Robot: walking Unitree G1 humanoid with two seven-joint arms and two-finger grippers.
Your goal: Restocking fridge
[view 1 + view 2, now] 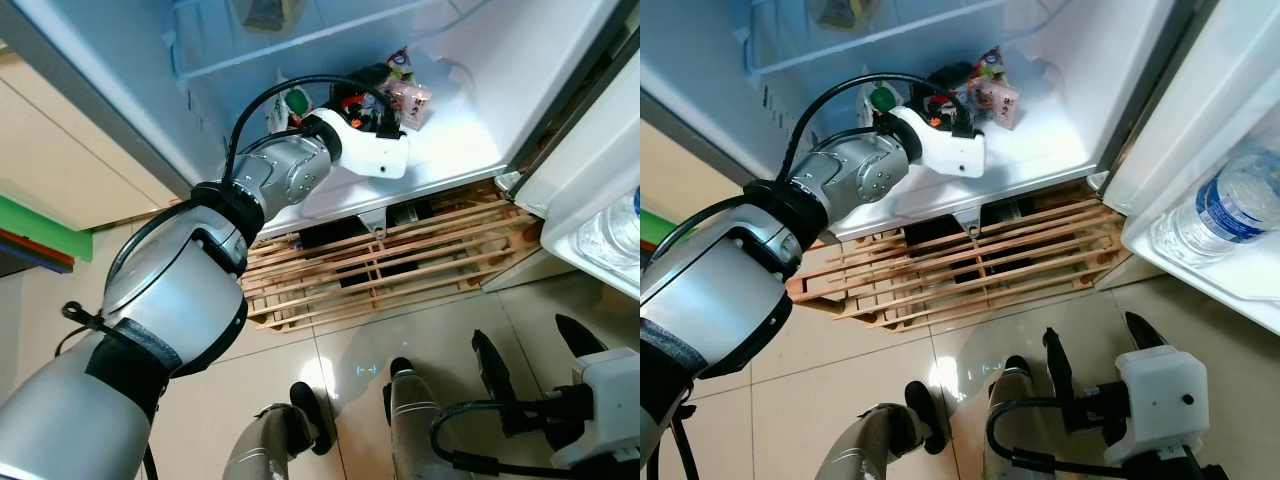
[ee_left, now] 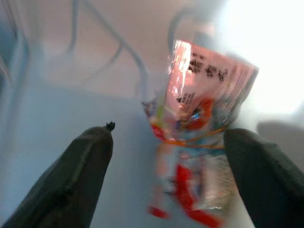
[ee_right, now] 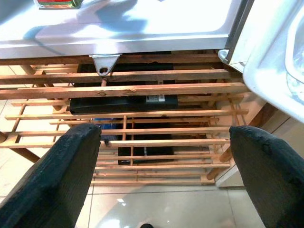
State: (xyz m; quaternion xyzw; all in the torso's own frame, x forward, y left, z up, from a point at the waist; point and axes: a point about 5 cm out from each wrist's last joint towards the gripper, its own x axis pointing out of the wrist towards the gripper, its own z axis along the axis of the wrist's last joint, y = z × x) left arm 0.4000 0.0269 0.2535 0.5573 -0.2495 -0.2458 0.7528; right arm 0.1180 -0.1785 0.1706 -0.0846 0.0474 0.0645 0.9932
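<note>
Left eye view: left arm reaches deep into the open fridge [image 1: 470,110], left gripper [image 1: 388,108] low on the bottom shelf right at a pink snack packet [image 1: 412,100], with a green-patched snack bag just beside the forearm; whether the fingers touch the packet can't be told from here. The right gripper [image 1: 530,370] hangs low over the tiled floor [image 1: 300,360], well apart from the shelf, so the left arm is clearly the nearer one. Right eye view: same layout, packet stands near the back of the shelf, a water bottle [image 1: 1230,205] sits in the door shelf [image 1: 1200,275] on the right, wooden pallet [image 1: 980,265] under the fridge. Left wrist view: fingers [image 2: 76,180] spread open, packet between them, blurred, nearer the far finger, its long axis upright and roughly along the fingers; contact not visible. Likely either just placed or about to be closed on, can't say which. Right wrist view: fingers [image 3: 57,171] open wide, holding nothing, pointed at the pallet slats and the fridge's lower edge.
</note>
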